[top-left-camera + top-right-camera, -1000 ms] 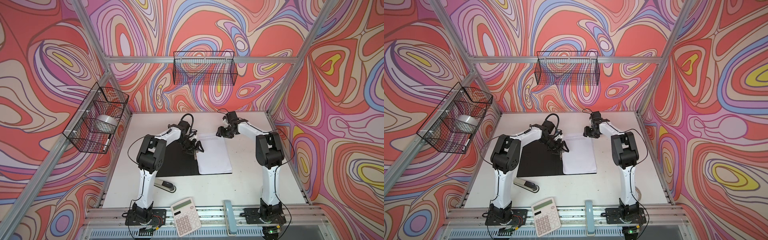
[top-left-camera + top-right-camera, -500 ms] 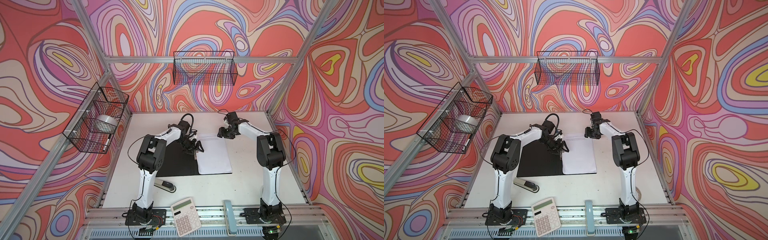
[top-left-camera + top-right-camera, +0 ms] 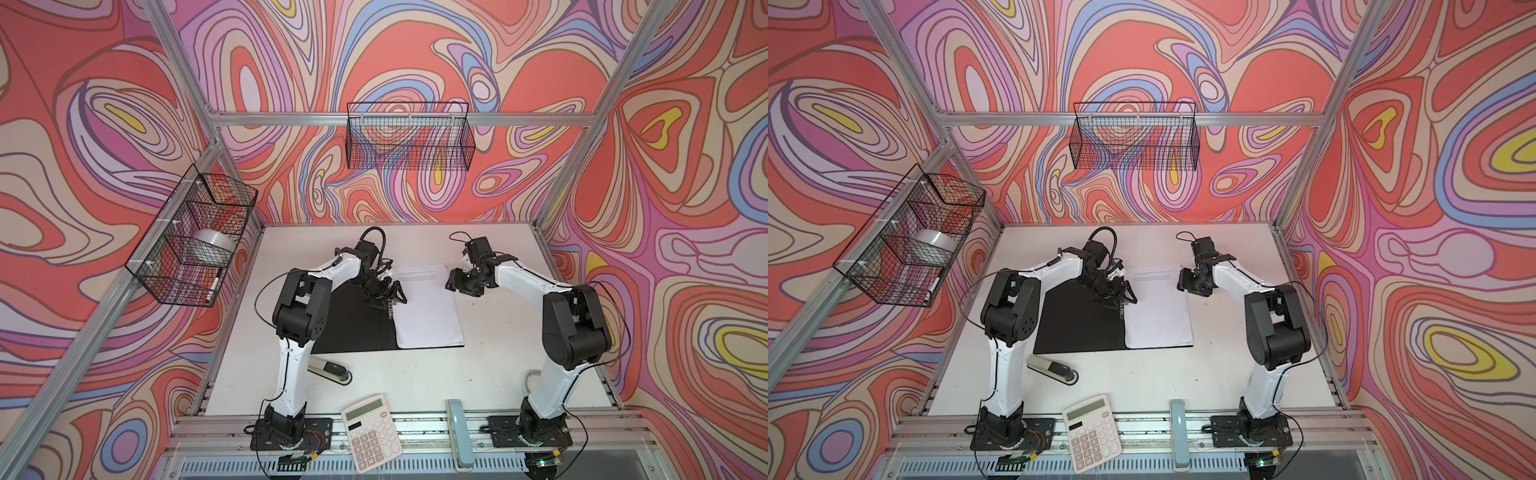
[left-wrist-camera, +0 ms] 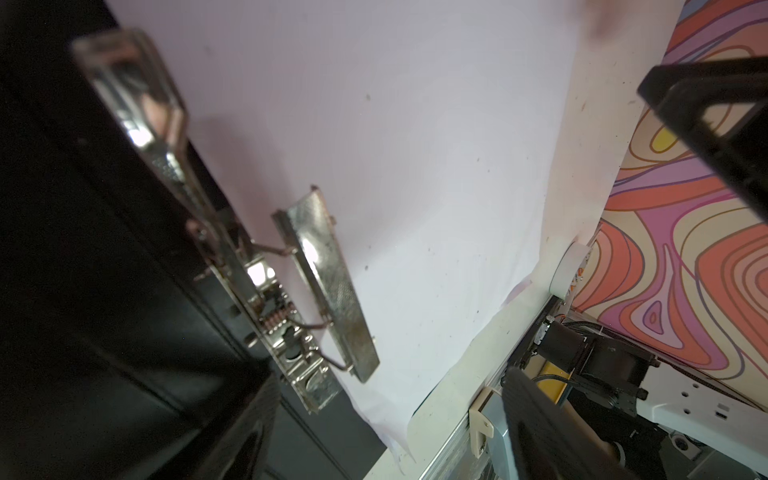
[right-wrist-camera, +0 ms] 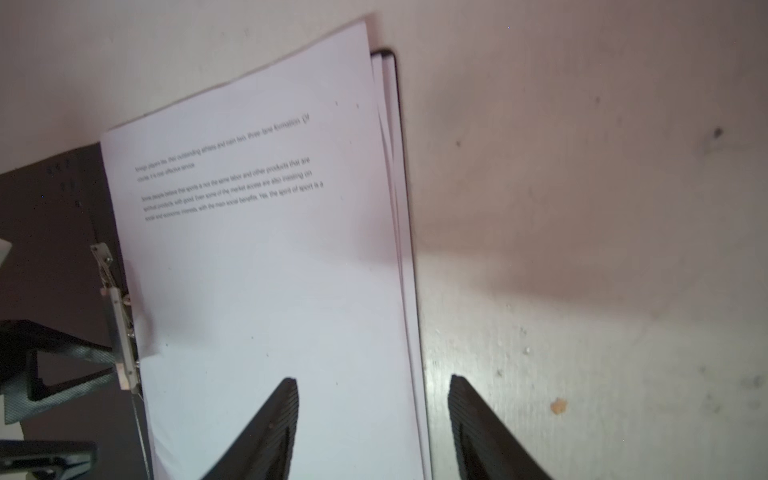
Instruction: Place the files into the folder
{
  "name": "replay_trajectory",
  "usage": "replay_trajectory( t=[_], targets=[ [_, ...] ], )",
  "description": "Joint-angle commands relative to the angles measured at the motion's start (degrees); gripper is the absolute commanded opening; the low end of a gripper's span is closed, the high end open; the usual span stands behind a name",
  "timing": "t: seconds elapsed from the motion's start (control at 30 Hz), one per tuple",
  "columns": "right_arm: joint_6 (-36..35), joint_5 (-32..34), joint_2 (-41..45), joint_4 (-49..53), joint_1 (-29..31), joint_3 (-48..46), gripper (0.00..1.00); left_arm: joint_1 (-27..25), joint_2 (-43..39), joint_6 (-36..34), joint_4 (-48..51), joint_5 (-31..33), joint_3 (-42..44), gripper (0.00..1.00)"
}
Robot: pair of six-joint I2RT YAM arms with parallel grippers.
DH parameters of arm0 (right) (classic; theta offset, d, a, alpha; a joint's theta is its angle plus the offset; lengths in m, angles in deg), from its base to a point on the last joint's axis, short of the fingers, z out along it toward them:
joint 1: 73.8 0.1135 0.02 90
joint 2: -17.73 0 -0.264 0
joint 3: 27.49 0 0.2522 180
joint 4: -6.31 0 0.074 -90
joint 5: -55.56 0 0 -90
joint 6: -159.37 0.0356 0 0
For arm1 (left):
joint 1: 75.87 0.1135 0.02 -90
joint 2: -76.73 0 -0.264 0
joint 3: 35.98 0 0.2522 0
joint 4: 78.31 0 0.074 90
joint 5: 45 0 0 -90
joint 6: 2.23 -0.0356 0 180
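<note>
The files [image 3: 428,309] lie in the open folder [image 3: 353,328], on its right half. They look like limp, slippery sheets, best pinched at an edge. Left tool [image 3: 387,293] gapes empty by the clip [image 4: 326,286]. Right tool [image 5: 373,380], half open and empty, straddles their edge.

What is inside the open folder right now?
A stack of printed sheets covers the right half of the folder, by the metal clip. The left half is bare black. The surface under the sheets is hidden.

My swirl-papered cell
Red, pink and lilac swirls cover my walls [image 3: 415,62]; a black wire basket [image 3: 409,143] hangs above my white tabletop [image 3: 498,332].
</note>
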Motion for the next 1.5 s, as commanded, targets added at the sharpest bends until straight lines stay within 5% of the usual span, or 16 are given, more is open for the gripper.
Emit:
replay_trajectory(
  t=[0.0, 0.8, 1.07, 1.47],
  targets=[
    [3.93, -2.30, 4.86, -1.98, 0.78, -4.97, 0.61, 0.26, 0.73, -0.98, 1.90, -1.28, -1.31, 0.85],
    [7.81, -2.27, 6.28, -2.05, 5.75, -13.82, 0.61, 0.16, 1.66, -1.34, 1.37, -1.45, -0.48, 0.85],
    [7.60, 5.98, 10.69, 1.74, 5.87, -12.49, 0.61, 0.24, 1.22, -1.43, 1.54, -1.39, -0.48, 0.85],
    [8.93, 1.26, 8.73, 1.07, 5.90, -14.31, 0.61, 0.18, 1.44, -1.16, 1.37, -1.56, -0.14, 0.85]
  ],
)
